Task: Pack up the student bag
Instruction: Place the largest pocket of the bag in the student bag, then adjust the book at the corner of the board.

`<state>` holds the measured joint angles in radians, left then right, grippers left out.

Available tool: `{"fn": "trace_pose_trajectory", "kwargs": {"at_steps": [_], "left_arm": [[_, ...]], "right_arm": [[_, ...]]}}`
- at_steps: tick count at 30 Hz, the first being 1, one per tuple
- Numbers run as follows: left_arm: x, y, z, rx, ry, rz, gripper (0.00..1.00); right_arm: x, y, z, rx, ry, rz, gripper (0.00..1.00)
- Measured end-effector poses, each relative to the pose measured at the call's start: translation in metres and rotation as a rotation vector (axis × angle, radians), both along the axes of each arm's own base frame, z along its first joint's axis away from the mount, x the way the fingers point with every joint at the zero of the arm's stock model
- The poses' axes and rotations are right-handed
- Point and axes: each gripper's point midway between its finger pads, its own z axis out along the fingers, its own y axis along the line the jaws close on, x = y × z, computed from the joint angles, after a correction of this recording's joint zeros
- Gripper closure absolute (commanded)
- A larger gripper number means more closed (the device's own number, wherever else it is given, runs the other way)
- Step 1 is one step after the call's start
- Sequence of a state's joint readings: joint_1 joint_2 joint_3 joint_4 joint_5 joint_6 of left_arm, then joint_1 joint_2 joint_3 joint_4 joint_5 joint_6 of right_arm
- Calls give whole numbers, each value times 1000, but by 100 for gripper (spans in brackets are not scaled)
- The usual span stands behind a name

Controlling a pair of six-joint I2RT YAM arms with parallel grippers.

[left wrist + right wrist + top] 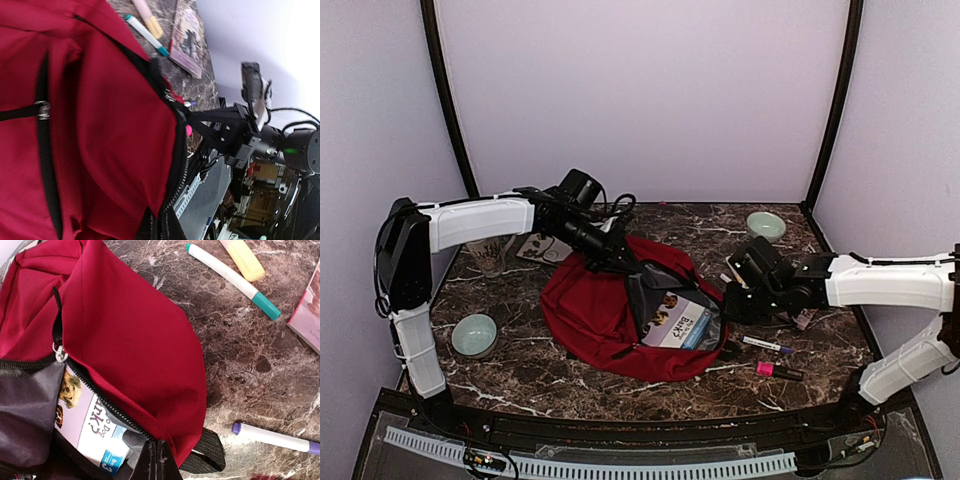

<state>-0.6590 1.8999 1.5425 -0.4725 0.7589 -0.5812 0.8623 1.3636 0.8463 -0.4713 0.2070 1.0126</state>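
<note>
The student bag [595, 310] is a dark-red backpack lying in the middle of the table. Its main zip is open, and a book with dogs on its cover [675, 322] shows inside. My left gripper [623, 262] reaches over the bag's far side and is shut on the zip edge [172, 200], holding the fabric up. My right gripper [730, 305] is at the bag's right end, its fingertips [155, 460] pressed together on the red rim where the zip ends. The book [85, 425] lies just left of those tips, beside a zip pull [61, 354].
A purple-capped marker [767, 345] and a pink marker [778, 371] lie right of the bag. A teal marker [232, 280], a yellow highlighter [245, 257] and a booklet [307, 315] lie farther back. Green bowls stand at front left [475, 335] and back right [766, 224]. A glass [487, 255] stands back left.
</note>
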Motion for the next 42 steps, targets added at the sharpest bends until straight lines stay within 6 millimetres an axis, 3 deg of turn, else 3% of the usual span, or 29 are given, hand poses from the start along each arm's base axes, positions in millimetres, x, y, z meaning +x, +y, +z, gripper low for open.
{"fn": "trace_pose_trajectory", "kwargs": {"at_steps": [7,15,17,21,29,35,42], "left_arm": [[34,42,-14,28,46,118,100],[38,52,-17,44,64,137,100],[37,53,-18,46,68,138,98],[37,54,-19,50,65,132,76],[39,58,-18,51,50,133,50],[41,63,6,43,-33,143,40],[36,72,50,15,-145,171,39]], "right_arm": [[-8,-5,-5,80,-2,-27,100],[-9,-5,-5,103,9,-40,99],[-10,-5,-5,104,14,-37,90],[-11,-9,-2,90,31,-34,59],[1,-21,37,80,4,-68,37],[14,-52,68,65,-62,-161,20],[16,-125,63,-9,-49,-396,16]]}}
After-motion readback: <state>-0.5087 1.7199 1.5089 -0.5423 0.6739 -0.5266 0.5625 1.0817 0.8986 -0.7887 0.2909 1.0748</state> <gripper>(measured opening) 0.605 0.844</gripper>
